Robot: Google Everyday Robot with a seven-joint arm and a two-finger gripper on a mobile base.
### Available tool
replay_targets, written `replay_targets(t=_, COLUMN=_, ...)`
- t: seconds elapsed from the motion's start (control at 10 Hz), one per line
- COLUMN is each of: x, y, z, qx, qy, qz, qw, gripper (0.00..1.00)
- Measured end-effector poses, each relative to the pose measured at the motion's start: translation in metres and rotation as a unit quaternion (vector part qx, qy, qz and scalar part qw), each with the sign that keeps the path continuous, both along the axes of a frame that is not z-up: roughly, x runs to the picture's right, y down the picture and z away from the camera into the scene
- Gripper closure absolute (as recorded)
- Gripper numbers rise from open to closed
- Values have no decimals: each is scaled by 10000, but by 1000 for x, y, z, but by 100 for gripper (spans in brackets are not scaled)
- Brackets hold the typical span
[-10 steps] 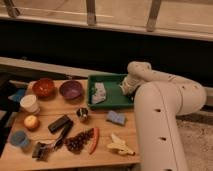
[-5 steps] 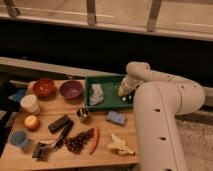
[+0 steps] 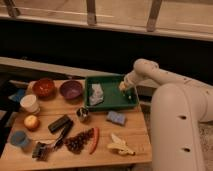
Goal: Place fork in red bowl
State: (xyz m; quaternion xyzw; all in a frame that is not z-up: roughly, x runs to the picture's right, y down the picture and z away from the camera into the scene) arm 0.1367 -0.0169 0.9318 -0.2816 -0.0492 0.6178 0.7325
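The red bowl [image 3: 44, 87] sits at the table's back left, beside a purple bowl [image 3: 71, 90]. My gripper [image 3: 123, 87] is shut and hangs low over the right end of the green tray [image 3: 112, 102], far to the right of the red bowl. No fork can be made out; whether anything is held between the jaws is hidden.
A crumpled white item [image 3: 96, 93] lies in the tray. On the wooden table [image 3: 135, 132] are a white cup [image 3: 30, 103], an orange fruit [image 3: 31, 122], a blue cup [image 3: 17, 138], a black block [image 3: 60, 123], a metal cup [image 3: 83, 114], a blue sponge [image 3: 116, 118], grapes [image 3: 77, 142], a red chili [image 3: 94, 140] and a banana [image 3: 121, 145].
The gripper has risen slightly at the tray's right end. Nothing on the table has moved.
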Motion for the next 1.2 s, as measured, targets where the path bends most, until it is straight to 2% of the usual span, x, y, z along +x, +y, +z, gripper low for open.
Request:
replay_targets(t=0.1, x=-2, y=-16, z=-18, qx=225, qy=-265, qz=192, qw=9992, gripper=100)
replay_targets(t=0.3, x=-8, y=-37, z=-38, qx=499, qy=-651, qz=492, qw=9954, gripper=100)
replay_targets(t=0.4, x=-25, y=-56, z=-52, qx=693, qy=-924, qz=689, qw=9909, gripper=100)
replay_targets(t=0.5, x=-33, y=-61, z=-55, qx=738, qy=-1002, qz=709, qw=9897, gripper=100)
replay_targets(t=1.0, x=-34, y=-60, z=-55, qx=731, qy=-1006, qz=708, qw=9897, gripper=100)
replay_targets(t=1.2, x=-43, y=-60, z=-61, qx=860, qy=-1069, qz=481, qw=9894, gripper=100)
